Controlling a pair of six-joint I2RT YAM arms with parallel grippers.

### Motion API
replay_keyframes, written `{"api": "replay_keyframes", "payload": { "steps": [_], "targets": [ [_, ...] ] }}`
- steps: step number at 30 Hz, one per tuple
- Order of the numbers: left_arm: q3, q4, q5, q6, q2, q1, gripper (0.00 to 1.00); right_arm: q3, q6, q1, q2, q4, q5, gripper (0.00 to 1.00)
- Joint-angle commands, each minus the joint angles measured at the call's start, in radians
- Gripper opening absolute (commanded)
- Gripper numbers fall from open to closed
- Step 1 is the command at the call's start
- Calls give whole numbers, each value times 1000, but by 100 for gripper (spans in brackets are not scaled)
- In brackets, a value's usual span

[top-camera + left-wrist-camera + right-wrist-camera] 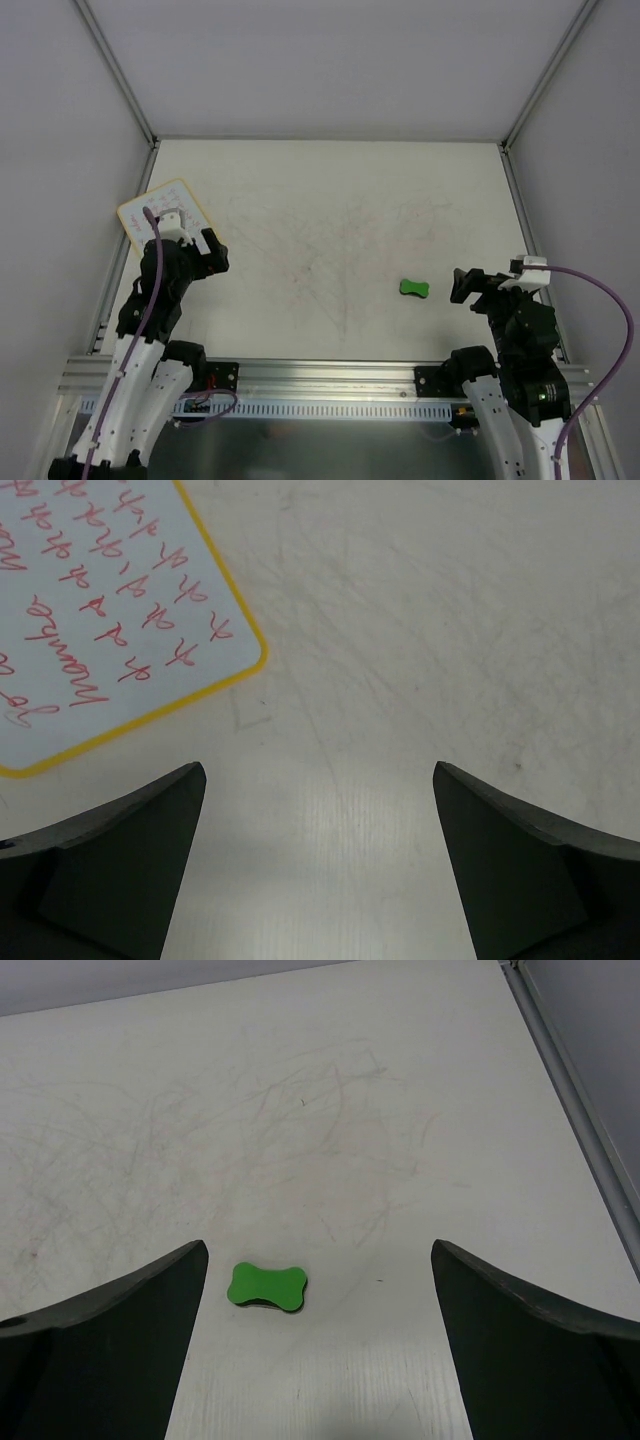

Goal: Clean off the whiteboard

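The whiteboard (150,215), white with a yellow rim and red handwriting, lies at the far left of the table, partly hidden by the left arm; it also shows in the left wrist view (100,610). My left gripper (208,252) is open and empty just right of and nearer than the board's corner, its midpoint (318,860) over bare table. The green bone-shaped eraser (414,289) lies flat right of centre. My right gripper (462,285) is open and empty, a short way right of it. In the right wrist view the eraser (267,1287) lies just ahead, near the left finger (120,1350).
The tabletop (330,230) is white and scuffed with faint marks. Grey walls and metal rails (520,210) bound it on the left, back and right. The arm bases sit on a rail (330,380) at the near edge.
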Motion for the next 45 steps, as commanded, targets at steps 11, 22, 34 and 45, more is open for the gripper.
{"api": "replay_keyframes", "payload": {
  "steps": [11,22,34,45],
  "targets": [
    [494,28,-89,-142,887,16,92,0,1,16,-20,32,12,99],
    [591,11,-103,-242,1238,28,82,-11,24,21,-59,27,87,99],
    [543,-20,-129,-291,1277,34,63,-13,25,30,-59,29,99,99],
    [548,-24,-71,-280,1347,68,59,-14,22,28,-57,29,122,99]
  ]
}}
